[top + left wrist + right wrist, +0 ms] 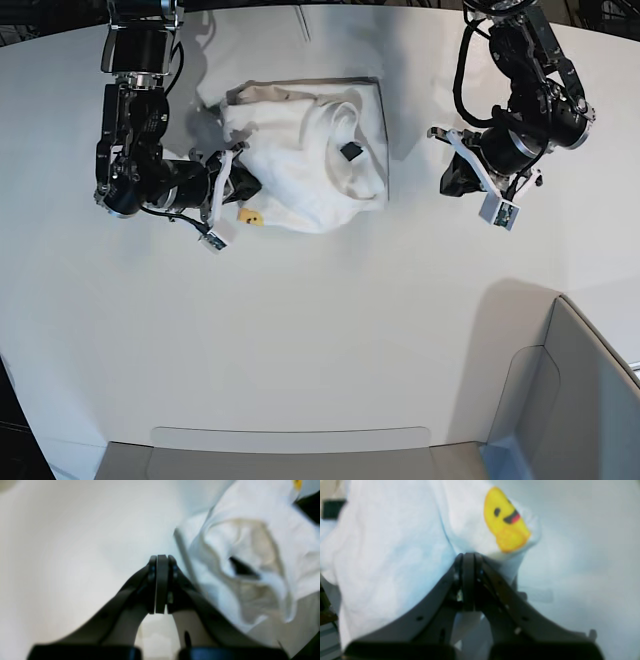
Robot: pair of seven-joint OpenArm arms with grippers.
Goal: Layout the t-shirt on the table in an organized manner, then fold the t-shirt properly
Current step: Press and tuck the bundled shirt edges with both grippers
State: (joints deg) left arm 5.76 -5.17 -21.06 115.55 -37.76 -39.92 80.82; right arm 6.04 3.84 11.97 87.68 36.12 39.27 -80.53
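The white t-shirt (305,160) lies crumpled at the far middle of the table (330,330), with its black neck tag (351,151) facing up. My right gripper (243,190) is at the shirt's left edge. In the right wrist view the gripper (468,555) is shut on a fold of the t-shirt (390,545) beside a yellow face print (506,522). My left gripper (450,182) is shut and empty, apart from the shirt on its right. In the left wrist view this gripper (162,557) is over bare table, left of the t-shirt (250,537) and its tag (243,568).
A grey-white bin wall (545,400) stands at the near right corner. The table's curved far edge (330,8) runs just behind the shirt. A low tray lip (290,440) lies along the near edge.
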